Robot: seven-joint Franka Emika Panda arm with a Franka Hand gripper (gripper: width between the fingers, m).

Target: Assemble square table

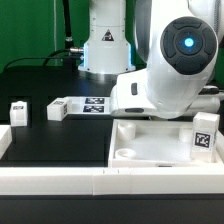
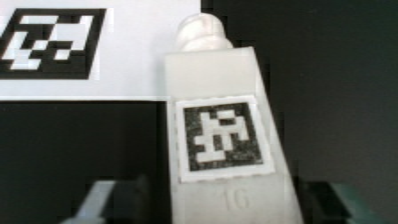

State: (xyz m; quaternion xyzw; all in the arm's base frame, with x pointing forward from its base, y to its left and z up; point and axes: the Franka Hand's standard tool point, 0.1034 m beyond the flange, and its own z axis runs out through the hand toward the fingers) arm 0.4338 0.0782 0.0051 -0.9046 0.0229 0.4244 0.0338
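Observation:
In the wrist view my gripper [image 2: 217,205] is closing on a white block leg [image 2: 221,110]. Its tag faces the camera and its screw tip points away from the fingers [image 2: 103,202]. In the exterior view the arm's own body hides the gripper and this leg. The white square tabletop [image 1: 150,132] with its raised rim lies at the exterior view's right front. One tagged leg [image 1: 203,136] stands at its right side. Two more legs [image 1: 18,111] [image 1: 56,110] lie on the black mat at the exterior view's left.
The marker board [image 1: 92,103] lies on the mat behind the tabletop, and a tagged corner of it shows in the wrist view [image 2: 63,50]. A long low white border rail [image 1: 50,181] runs along the front. The robot base [image 1: 105,45] stands at the back.

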